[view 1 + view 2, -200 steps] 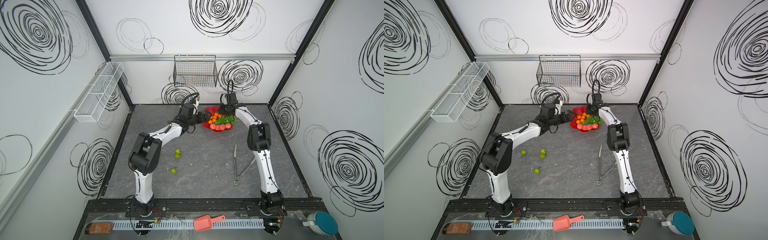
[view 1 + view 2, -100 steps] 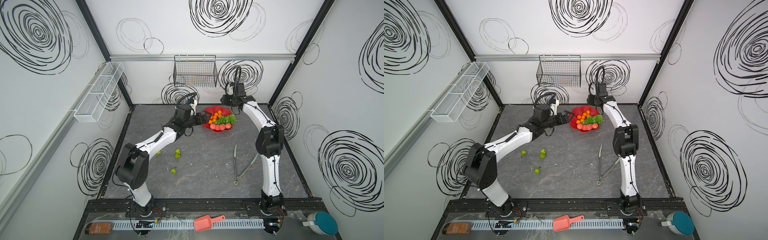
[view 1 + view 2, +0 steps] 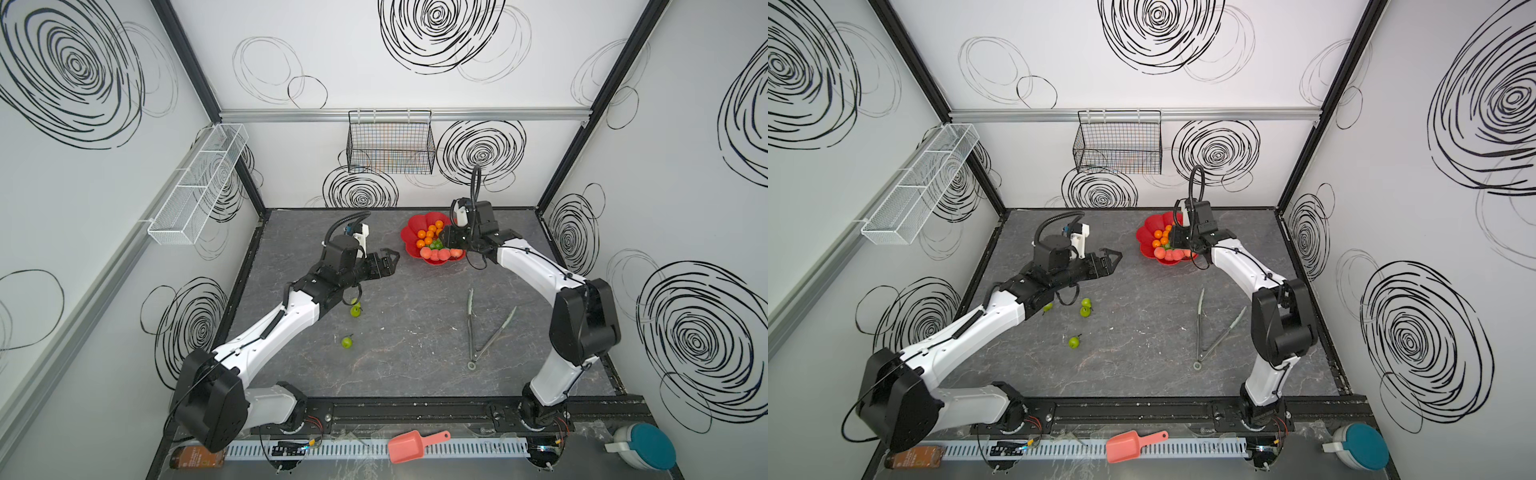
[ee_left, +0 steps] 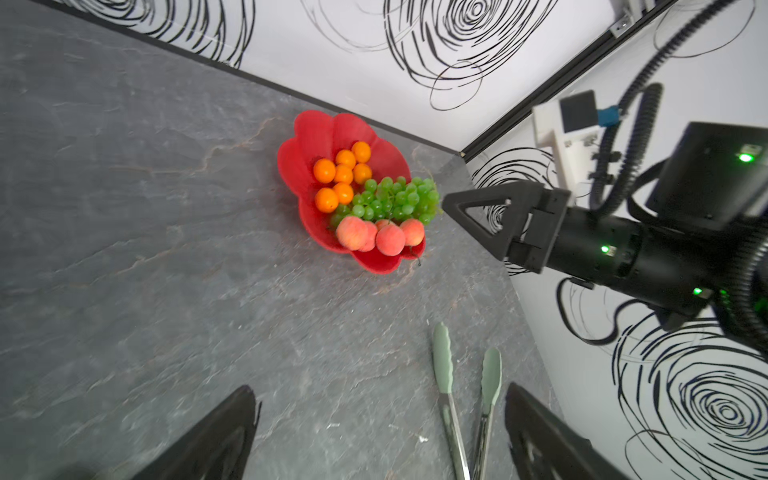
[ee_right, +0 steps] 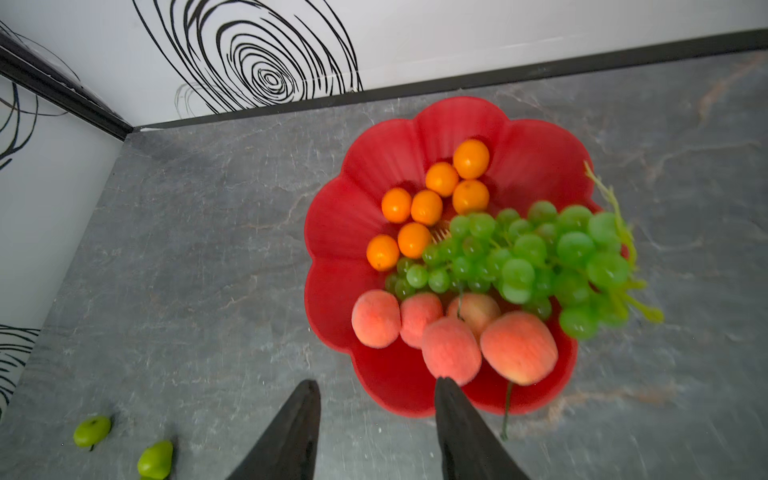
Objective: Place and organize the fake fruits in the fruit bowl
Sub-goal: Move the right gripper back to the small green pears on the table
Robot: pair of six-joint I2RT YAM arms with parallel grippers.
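Dark grey stone-patterned surface (image 3: pixel 415 353) carries the glossy red flower-shaped plastic fruit bowl (image 5: pixel 332 232) near the back wall (image 3: pixel 291 166). Contents are grouped by kind, apparently for order: round orange fruits (image 5: pixel 426 207) at one side, translucent green grape bunch (image 5: pixel 519 257) across the middle, pink-red peaches (image 5: pixel 376 318) along the opposite rim. Right gripper (image 5: pixel 376 380) hovers over the bowl's peach side, jaws apart, empty. Left gripper (image 4: pixel 380 388) hangs near the bowl, jaws apart, empty. Green stemmed pears (image 3: pixel 1074 342) lie on the surface, apparently next for collection.

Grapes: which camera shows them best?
The right wrist view: the grapes sit close up, spilling over the bowl's rim. The left wrist view shows them smaller; in both top views the right arm mostly hides them.
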